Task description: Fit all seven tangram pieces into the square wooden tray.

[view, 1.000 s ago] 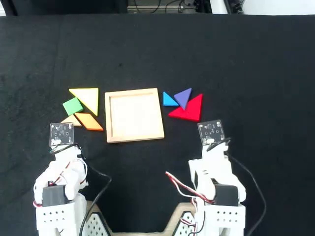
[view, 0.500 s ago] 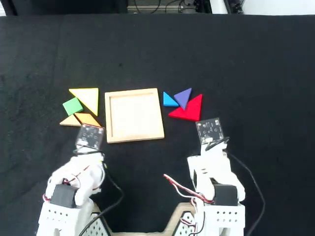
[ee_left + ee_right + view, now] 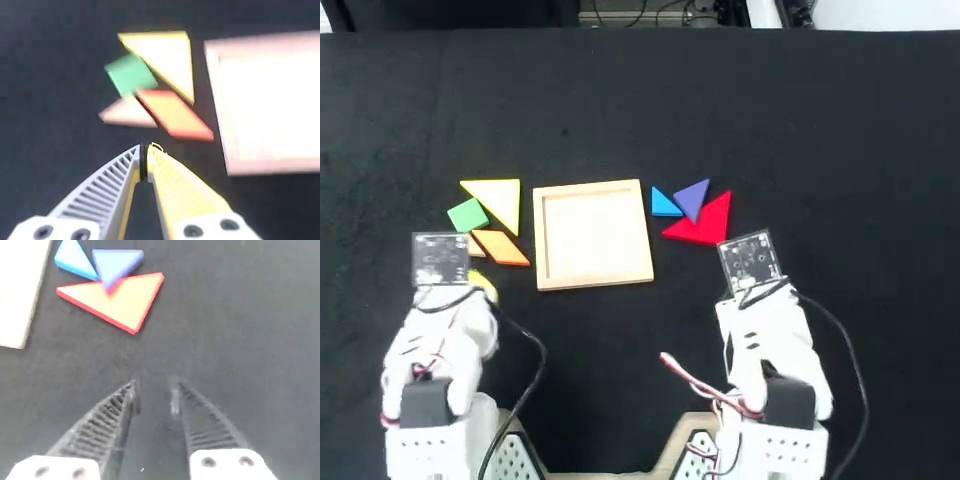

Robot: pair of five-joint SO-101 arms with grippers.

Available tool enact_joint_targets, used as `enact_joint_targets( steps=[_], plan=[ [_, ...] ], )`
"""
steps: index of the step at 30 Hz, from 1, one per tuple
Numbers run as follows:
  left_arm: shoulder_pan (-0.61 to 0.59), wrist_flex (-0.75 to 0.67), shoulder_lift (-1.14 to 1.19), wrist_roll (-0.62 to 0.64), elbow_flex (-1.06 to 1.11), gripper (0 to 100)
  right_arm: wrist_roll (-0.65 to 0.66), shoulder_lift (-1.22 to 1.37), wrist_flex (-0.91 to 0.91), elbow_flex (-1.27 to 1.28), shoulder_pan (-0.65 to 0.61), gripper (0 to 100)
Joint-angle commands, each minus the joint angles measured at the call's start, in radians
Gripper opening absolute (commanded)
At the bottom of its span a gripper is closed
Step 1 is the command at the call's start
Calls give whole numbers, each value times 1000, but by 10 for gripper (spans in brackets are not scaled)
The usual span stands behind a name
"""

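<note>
**While the tray waited, all seven pieces lay around it**

When we looked down over the black cloth [image 3: 650, 100], the square wooden tray [image 3: 593, 235] sat flat in the middle, with every piece lying outside it. On the left arm's side we counted four: the yellow triangle [image 3: 498, 198], just beside the tray's edge, the green square [image 3: 468, 215] touching its long side, the orange parallelogram [image 3: 501, 246] below them, and a pale triangle [image 3: 127, 112] touching the parallelogram's far side. On the right arm's side were three: the light blue triangle [image 3: 665, 203] nearest the tray, the purple triangle [image 3: 694, 197] touching it, and the red triangle [image 3: 705, 222], which met the purple one's tip.

We saw the left gripper [image 3: 147, 148] with its fingers pressed together on nothing, the tips near the orange parallelogram and apart from it. The right gripper [image 3: 154, 390] had its fingers parted with only cloth between them, hanging over the bare cloth short of the red triangle. From above, the right arm's wrist board covered its fingers.
</note>
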Motion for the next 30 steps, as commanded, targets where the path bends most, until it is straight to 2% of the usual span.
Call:
enact_joint_targets(
  steps=[1,4,7,10,14,19,21,26,30],
  plan=[
    [22,-6,3,40,-117,30,8,-64,120,-200,-78,170],
    [68,-32,2,52,-51,30,77,-10,115,-219,-89,170],
    [70,-107,2,48,16,30,166,113,55,-242,-87,170],
    [51,-176,0,46,77,30,198,292,-9,-344,-86,170],
    [15,-239,-6,41,125,30,190,638,-23,-601,-94,170],
    [8,-269,-6,-32,157,30,187,1176,-20,-852,-170,172],
    [8,-264,-6,-32,157,30,244,1383,-25,-928,-193,171],
    [8,-262,-6,-38,159,30,486,1765,-29,-1082,-226,172],
    [8,-262,-6,-38,160,30,545,1914,-20,-1194,-213,173]
  ],
)
